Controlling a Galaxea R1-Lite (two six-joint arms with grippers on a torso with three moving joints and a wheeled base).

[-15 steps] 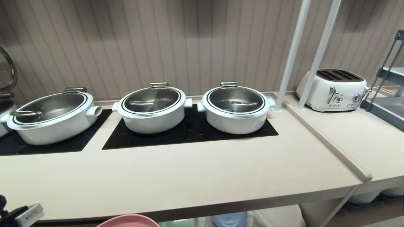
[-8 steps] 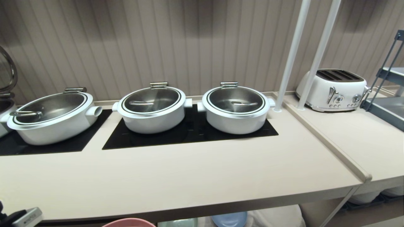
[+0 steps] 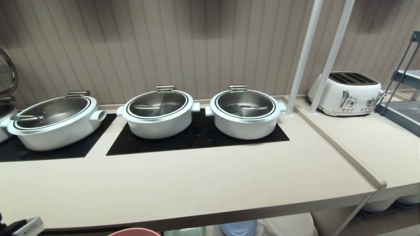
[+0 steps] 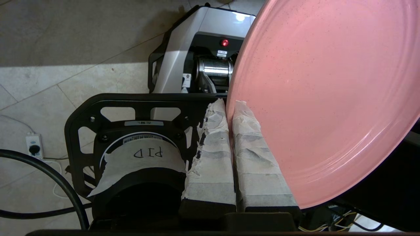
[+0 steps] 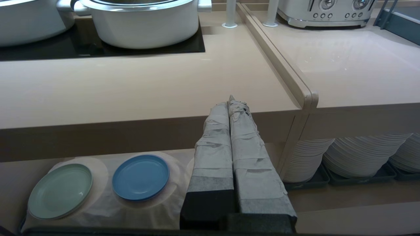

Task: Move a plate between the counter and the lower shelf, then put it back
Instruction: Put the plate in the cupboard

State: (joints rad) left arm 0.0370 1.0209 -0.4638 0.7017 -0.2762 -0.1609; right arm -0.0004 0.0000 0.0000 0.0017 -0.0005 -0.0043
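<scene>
- The plate [image 3: 134,231], pastel pink, shows in the head view only as an arc of rim at the bottom edge, below and in front of the counter's [image 3: 183,186] thick front edge. Part of the left arm's wrist peeks in at the bottom left corner, beside that arc. Three white pots with steel lids [image 3: 244,111] sit on the black cooktop panels [image 3: 197,139], and a white toaster [image 3: 346,93] stands on the adjoining surface to the right, past two white poles [image 3: 305,55]. A sliver of the blue plate [image 3: 238,227] and of the mint-green plate [image 3: 185,232] shows under the counter.
- In the left wrist view, the left gripper [image 4: 229,108] pinches the plate [image 4: 325,98] by its rim, the two tape-wrapped fingers [image 4: 210,164] nearly together with the thin edge between them. The plate is tilted and held in the air over the robot's own base [image 4: 200,62] and the tiled floor [image 4: 49,88]; it rests neither on the counter nor on the shelf.
- In the right wrist view, the right gripper [image 5: 229,100] hangs in front of the counter [image 5: 147,88] with its wrapped fingers [image 5: 213,154] pressed together and nothing between them. Below the counter, the lower shelf [image 5: 108,205] carries its rumpled white cloth with the mint-green plate [image 5: 60,191] and the blue plate [image 5: 140,177] lying side by side. The neighbouring compartment holds stacked white plates [image 5: 357,152] in dark trays.
</scene>
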